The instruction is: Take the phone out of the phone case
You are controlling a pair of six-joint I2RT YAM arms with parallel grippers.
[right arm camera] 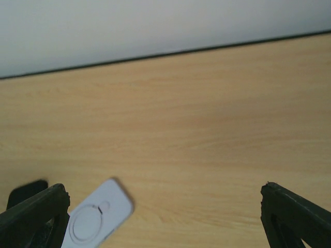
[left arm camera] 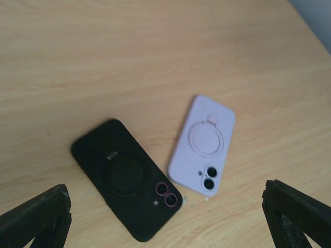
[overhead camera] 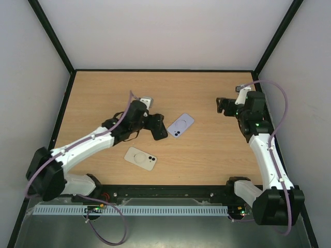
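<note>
Top view, 12 o'clock = far edge of the counter (overhead camera: 217,165). Three cased phones lie flat on it.

Phone A (overhead camera: 160,130) sits just left of centre, with the left claw (overhead camera: 150,120) over its 10 o'clock end.

Phone B (overhead camera: 180,125) lies just beside A at 3 o'clock — lens ends nearest each other, with a narrow gap between them.

Phone C (overhead camera: 140,158) lies apart at A's 7 o'clock, nearer the arm bases.

The right claw (overhead camera: 221,106) hangs at B's 2 o'clock — well apart, toward the counter's right edge.
</note>
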